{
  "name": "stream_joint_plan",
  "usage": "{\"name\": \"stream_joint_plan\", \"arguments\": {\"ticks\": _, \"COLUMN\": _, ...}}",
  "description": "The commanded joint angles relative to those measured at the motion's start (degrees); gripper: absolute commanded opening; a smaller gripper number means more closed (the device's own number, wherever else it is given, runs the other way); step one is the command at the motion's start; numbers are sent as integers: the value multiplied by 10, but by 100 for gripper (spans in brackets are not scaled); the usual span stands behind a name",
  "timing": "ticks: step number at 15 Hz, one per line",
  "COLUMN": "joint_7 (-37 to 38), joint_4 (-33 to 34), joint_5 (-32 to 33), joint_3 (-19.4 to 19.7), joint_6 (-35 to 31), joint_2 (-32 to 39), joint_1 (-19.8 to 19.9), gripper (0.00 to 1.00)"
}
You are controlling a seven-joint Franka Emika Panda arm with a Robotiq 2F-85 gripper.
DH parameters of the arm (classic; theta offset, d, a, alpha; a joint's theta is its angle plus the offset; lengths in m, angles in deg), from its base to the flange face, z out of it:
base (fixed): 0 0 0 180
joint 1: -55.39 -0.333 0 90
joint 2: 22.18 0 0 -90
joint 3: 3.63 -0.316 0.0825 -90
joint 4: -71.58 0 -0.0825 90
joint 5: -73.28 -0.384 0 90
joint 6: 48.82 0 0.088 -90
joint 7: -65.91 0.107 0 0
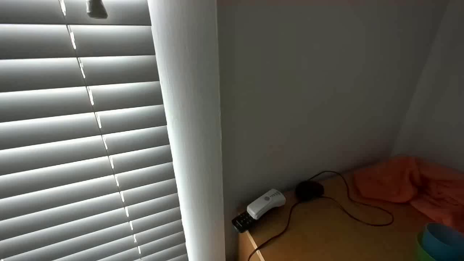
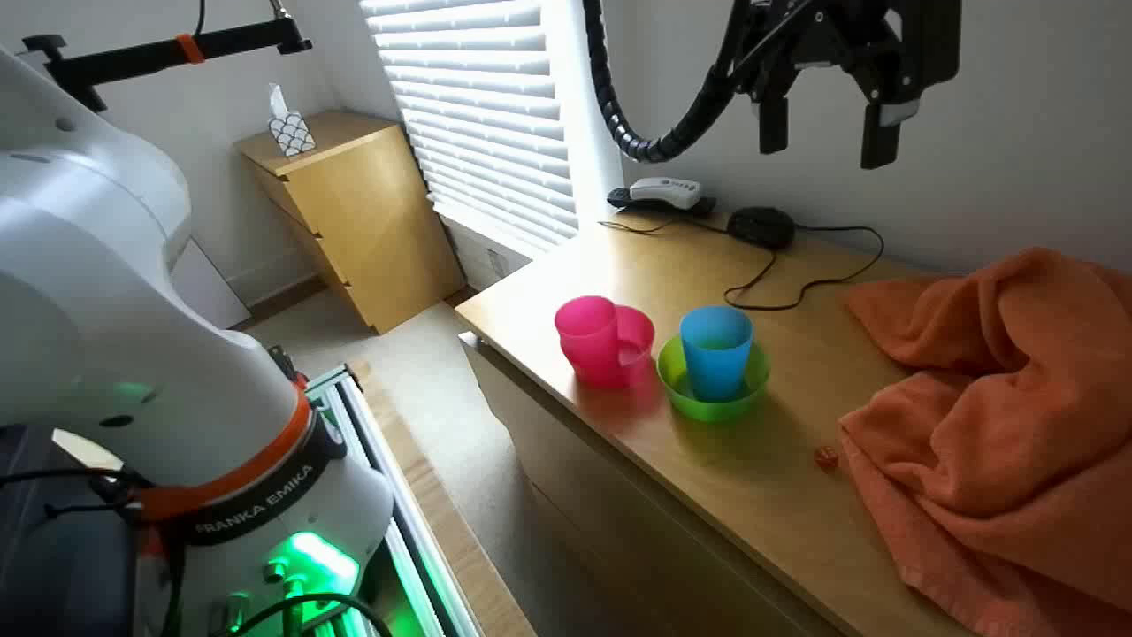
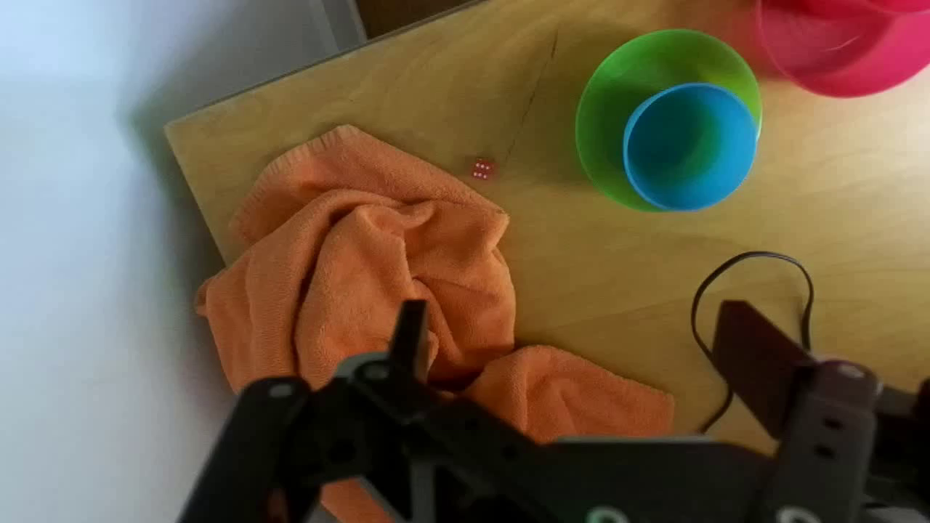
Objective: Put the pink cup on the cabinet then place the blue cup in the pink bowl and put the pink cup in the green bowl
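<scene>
The blue cup (image 2: pixel 716 358) stands inside the green bowl (image 2: pixel 721 410) on the desk (image 2: pixel 778 482), its base hard to make out. In an exterior view the lower right corner of the frame cuts off both, leaving only a sliver of green beside the blue cup (image 1: pixel 444 242). The pink cup (image 2: pixel 586 326) overlaps the pink bowl (image 3: pixel 832 69) just beside the green one, and their colours run together, so I cannot tell whether the cup stands in its bowl or in front of it; in the wrist view the frame's corner cuts off the pink pieces.

The tool (image 2: pixel 827 152) hangs above the desk with its fingers well apart, its upper part out of frame; in the wrist view its dark linkage covers some of the orange towel (image 3: pixel 392 269). That towel runs off the right edge in both exterior views. The red die (image 2: pixel 826 457) near it is blurred in an exterior view, though white pips show from the wrist. A white controller (image 1: pixel 266 203) hides part of a black remote (image 1: pixel 243 222); the rounded black thing (image 1: pixel 309 191) beside them is too dark to name.
</scene>
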Motion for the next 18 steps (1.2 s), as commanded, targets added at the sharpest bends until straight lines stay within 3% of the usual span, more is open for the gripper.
{"name": "stream_joint_plan", "arguments": {"ticks": 1, "joint_7": 1, "joint_4": 1, "joint_5": 1, "joint_3": 5, "joint_6": 1, "joint_2": 0, "joint_1": -5, "gripper": 100}}
{"name": "stream_joint_plan", "arguments": {"ticks": 8, "joint_7": 27, "joint_4": -9, "joint_5": -32, "joint_3": -4, "joint_6": 12, "joint_2": 10, "joint_1": -17, "gripper": 100}}
{"name": "stream_joint_plan", "arguments": {"ticks": 14, "joint_7": 112, "joint_4": -12, "joint_5": -126, "joint_3": -15, "joint_6": 110, "joint_2": 48, "joint_1": -36, "gripper": 100}}
{"name": "stream_joint_plan", "arguments": {"ticks": 18, "joint_7": 155, "joint_4": -22, "joint_5": -162, "joint_3": -19, "joint_6": 137, "joint_2": 79, "joint_1": -41, "gripper": 100}}
